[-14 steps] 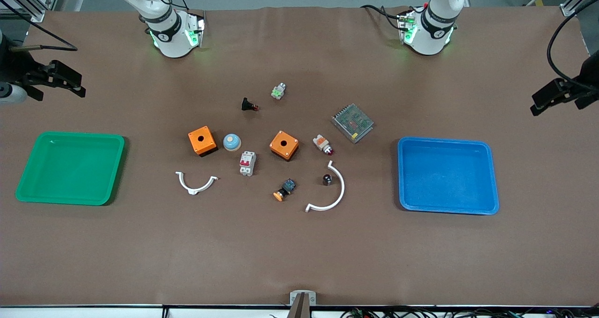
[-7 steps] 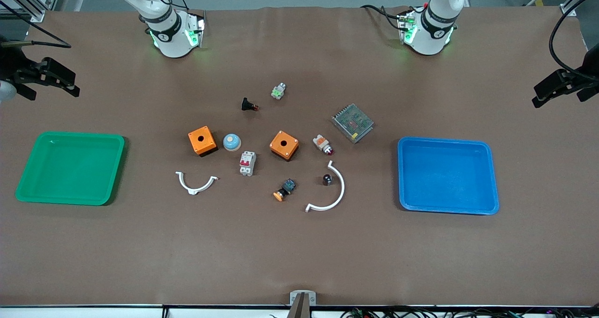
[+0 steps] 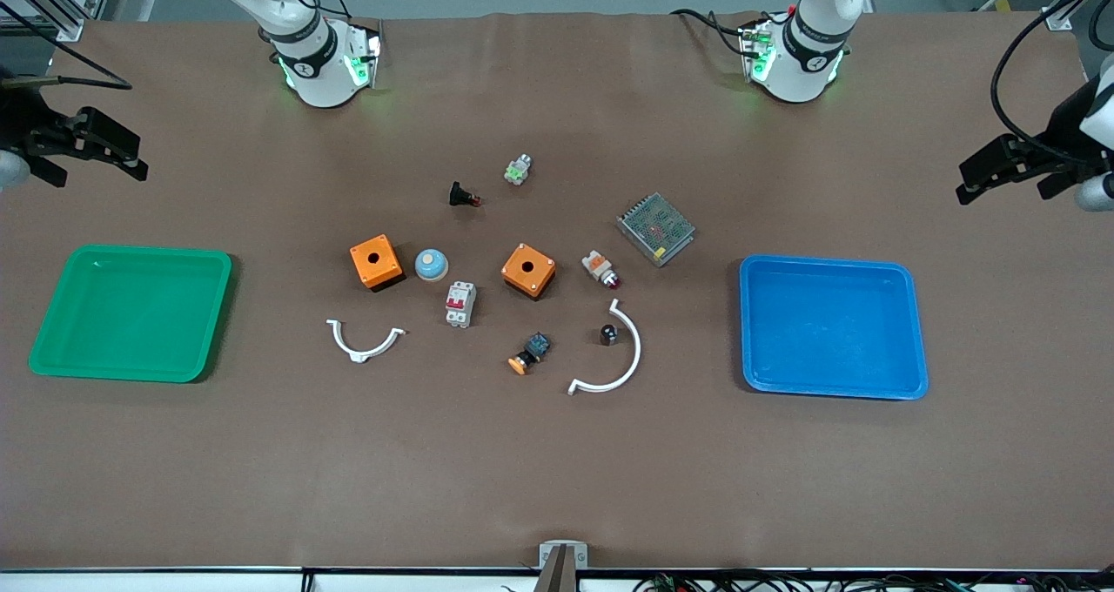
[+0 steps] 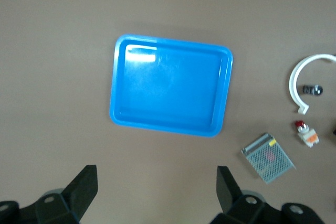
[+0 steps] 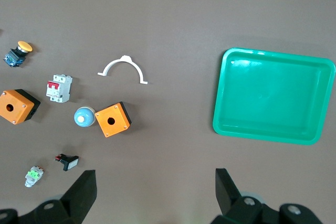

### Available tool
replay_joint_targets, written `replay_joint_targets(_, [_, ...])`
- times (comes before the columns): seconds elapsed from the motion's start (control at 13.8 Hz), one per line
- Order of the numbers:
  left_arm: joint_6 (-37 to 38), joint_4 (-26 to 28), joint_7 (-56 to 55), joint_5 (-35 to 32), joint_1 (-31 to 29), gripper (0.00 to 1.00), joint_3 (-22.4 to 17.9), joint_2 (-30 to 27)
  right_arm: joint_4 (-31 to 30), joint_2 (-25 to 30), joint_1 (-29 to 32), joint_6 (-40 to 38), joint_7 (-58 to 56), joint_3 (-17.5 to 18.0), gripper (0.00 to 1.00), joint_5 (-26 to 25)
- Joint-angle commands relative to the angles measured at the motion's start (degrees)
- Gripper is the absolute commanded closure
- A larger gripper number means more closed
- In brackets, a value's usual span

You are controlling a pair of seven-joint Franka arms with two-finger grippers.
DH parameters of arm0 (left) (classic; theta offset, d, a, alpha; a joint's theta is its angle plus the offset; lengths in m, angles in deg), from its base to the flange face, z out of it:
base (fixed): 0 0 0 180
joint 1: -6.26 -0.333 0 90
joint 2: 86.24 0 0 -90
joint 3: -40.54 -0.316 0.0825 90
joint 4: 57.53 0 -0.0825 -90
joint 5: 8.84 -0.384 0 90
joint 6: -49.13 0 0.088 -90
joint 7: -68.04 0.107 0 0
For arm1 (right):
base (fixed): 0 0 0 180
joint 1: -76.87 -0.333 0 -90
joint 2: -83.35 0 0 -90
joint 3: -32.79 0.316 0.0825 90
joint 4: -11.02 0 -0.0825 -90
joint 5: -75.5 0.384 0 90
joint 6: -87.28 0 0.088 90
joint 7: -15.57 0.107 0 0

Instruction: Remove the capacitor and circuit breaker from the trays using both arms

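Note:
The capacitor (image 3: 608, 334), a tiny black cylinder, stands on the table inside a white curved bracket (image 3: 628, 367). It also shows in the left wrist view (image 4: 313, 89). The breaker (image 3: 459, 303), a white-grey block with red levers, lies between the two orange boxes, a little nearer the front camera. It also shows in the right wrist view (image 5: 59, 88). My left gripper (image 3: 1009, 178) (image 4: 156, 192) is open and empty, up over the table's left-arm end. My right gripper (image 3: 87, 161) (image 5: 155, 195) is open and empty, up over the right-arm end.
A blue tray (image 3: 748, 331) lies toward the left arm's end and a green tray (image 3: 222, 313) toward the right arm's. Two orange boxes (image 3: 376, 262) (image 3: 528, 270), a blue-capped part (image 3: 431, 265), an indicator lamp (image 3: 600, 268), a mesh power supply (image 3: 656, 228), an orange-capped button (image 3: 529, 353) and a second bracket (image 3: 364, 341) surround the parts.
My left gripper has shifted in from the table's end toward the blue tray. My right gripper drew slightly outward toward its end of the table, then held still. Nothing on the table moved.

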State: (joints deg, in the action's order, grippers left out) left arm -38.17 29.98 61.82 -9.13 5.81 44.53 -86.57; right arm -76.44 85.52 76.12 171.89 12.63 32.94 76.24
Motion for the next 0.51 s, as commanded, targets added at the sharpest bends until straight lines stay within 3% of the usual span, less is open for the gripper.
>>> replay_joint_targets(0.0, [3.27, -1.11, 1.3, 0.56, -0.25, 0.0, 1.1, -0.54, 1.77, -0.85, 0.67, -0.77, 0.04, 0.55, 0.0, -0.48])
replay_joint_targets(0.44, [3.27, -1.29, 1.47, -0.06, -0.78, 0.0, 1.81, -0.72, 1.77, -0.85, 0.67, -0.77, 0.04, 0.55, 0.0, -0.57])
